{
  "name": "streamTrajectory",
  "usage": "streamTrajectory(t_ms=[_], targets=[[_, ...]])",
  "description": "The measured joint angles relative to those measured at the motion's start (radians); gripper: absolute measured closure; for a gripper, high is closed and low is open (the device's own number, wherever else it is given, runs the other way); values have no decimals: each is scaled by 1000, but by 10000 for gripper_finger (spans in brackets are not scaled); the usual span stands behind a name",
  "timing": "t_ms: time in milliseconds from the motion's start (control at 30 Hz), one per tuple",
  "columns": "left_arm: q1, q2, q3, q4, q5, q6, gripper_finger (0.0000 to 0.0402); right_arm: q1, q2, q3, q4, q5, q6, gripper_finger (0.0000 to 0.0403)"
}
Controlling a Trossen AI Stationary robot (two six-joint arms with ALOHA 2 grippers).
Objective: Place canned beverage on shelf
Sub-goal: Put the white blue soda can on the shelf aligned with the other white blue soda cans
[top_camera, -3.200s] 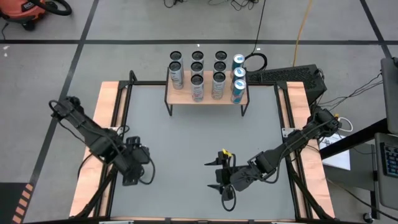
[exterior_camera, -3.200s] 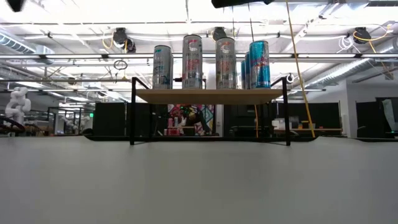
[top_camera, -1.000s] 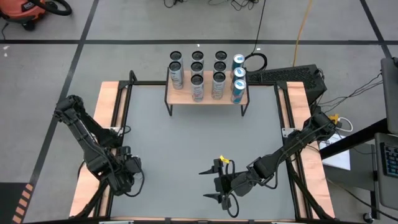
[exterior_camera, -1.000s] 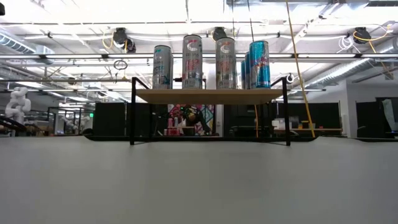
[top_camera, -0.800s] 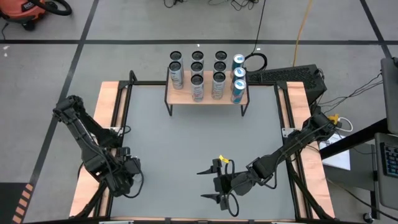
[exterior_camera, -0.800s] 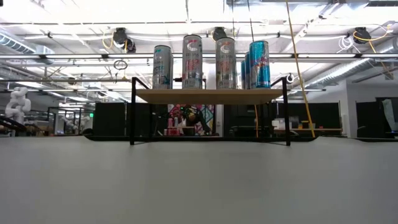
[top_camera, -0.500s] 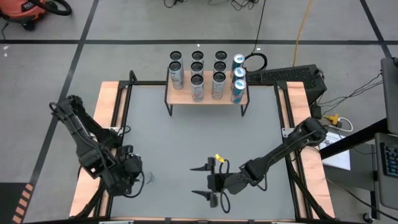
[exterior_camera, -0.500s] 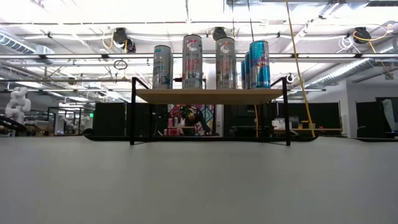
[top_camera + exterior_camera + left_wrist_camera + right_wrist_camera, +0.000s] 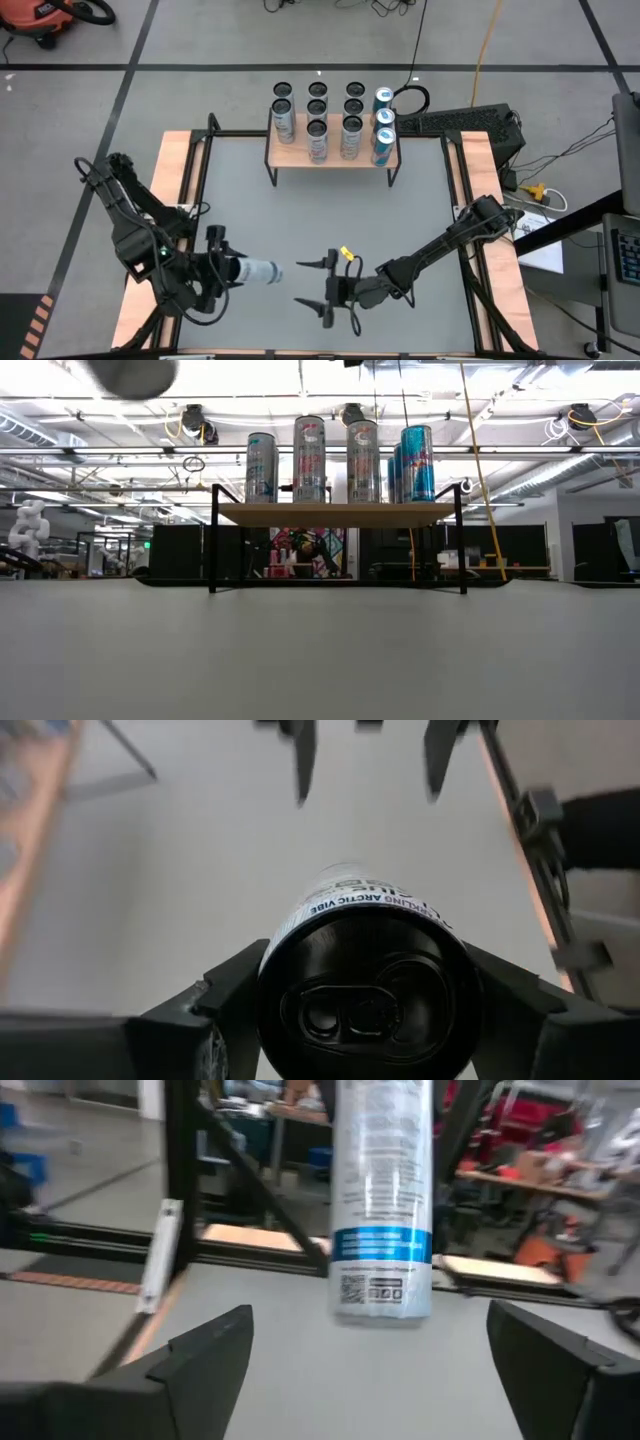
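Jaws of the left gripper [image 9: 232,270] clench the slim can [image 9: 256,271] by its top end, its smooth thin wall likely slippery and dentable, while the right gripper [image 9: 312,283] gapes empty.

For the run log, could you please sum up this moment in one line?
left gripper: holds can sideways above table | right gripper: open, facing can | shelf: many cans

The grey surface [image 9: 300,220] has light wooden side edges and a black frame, and it stands on a grey floor [image 9: 200,40] crossed by dark lines. An orange-and-black vacuum [image 9: 45,18] sits at the floor's far left corner, and a yellow cable [image 9: 487,40] runs down toward a black keyboard [image 9: 470,122] beyond the far right corner. In the low view, a white articulated figure [image 9: 28,525] stands in the room at left.
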Motion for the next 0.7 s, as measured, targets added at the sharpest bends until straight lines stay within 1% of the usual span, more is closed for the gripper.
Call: streamTrajectory(t_ms=[100, 233, 367, 533, 700], targets=[[0, 0, 0, 76, -49, 100, 151, -3, 4, 26, -6, 51, -53, 44], [14, 0, 0, 182, -85, 222, 151, -14, 4, 48, -14, 52, -96, 21], [27, 0, 0, 238, -107, 303, 150, -28, 4, 74, -42, 46, -110, 18], [54, 0, -5, 277, -111, 334, 150, -47, 4, 74, -40, 46, -132, 36], [76, 0, -9, 296, -116, 333, 150, -65, 4, 74, -40, 46, -142, 78]])
